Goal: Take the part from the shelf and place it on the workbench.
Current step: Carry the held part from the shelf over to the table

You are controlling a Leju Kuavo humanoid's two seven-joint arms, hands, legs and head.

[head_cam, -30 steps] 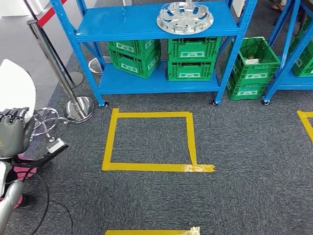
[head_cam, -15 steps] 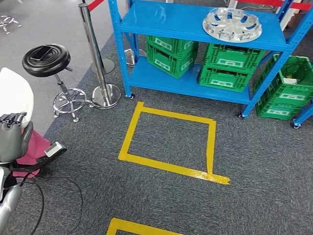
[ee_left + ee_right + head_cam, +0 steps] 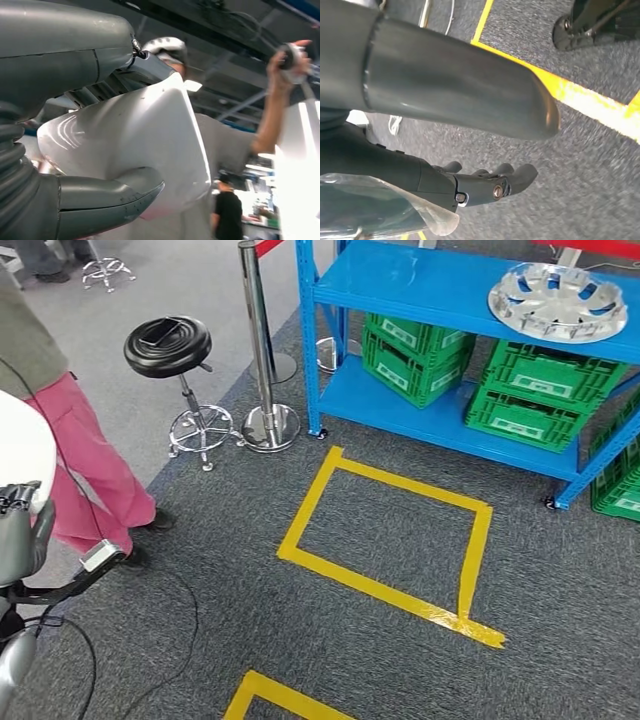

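White part, a smooth glossy shell, sits clamped in left hand, thumb under, fingers over; its edge shows at head view's left margin. Off the shelf already, by the look of it; workbench placement not yet done, no bench visible. Right hand hangs over carpet, fingers loosely apart, holding nothing. Part's full outline cropped. Person stands close by.

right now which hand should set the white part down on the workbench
Left. The left hand already holds the white part, its thumb and fingers on either side. The right hand hangs over the carpet, holding nothing visible.
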